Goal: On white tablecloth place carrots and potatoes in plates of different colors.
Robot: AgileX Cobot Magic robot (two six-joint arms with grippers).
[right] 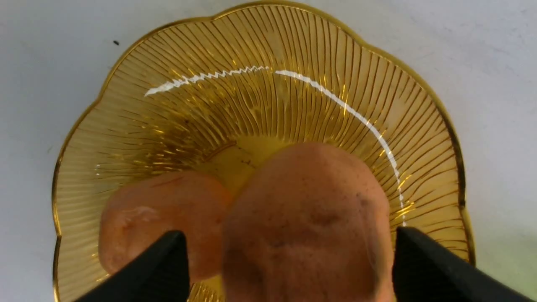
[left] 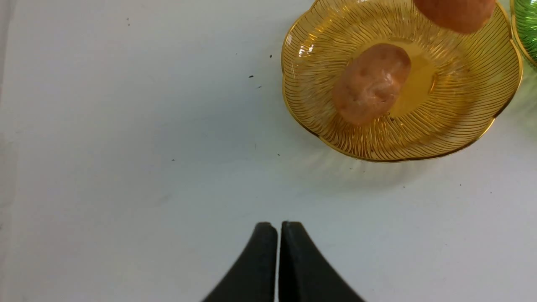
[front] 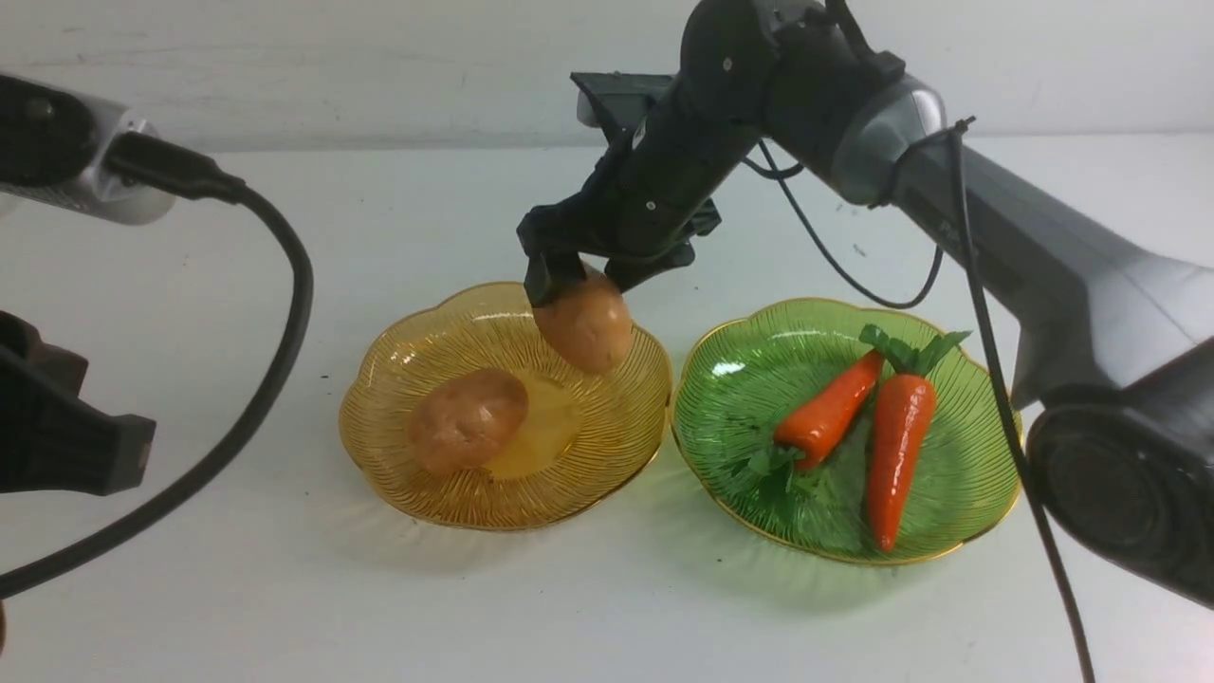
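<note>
amber plate (front: 379, 455) sits on the white tablecloth (front: 607, 607) with one potato (front: 468, 417) lying inside it. the second potato (front: 583, 327) is just over that plate's far rim, between the jaws of the right gripper (front: 593, 275). those are spread wide, with a gap showing on one side. the green plate (front: 967, 493), right beside the amber plate, holds both carrots (front: 896, 446). the left gripper (left: 279, 228) hangs off to the amber plate's side, pinched closed.

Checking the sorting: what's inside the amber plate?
One potato lies in the amber plate, left of centre. A second potato is over its far side, just below the right hand. The plate surface under both is hidden.
</note>
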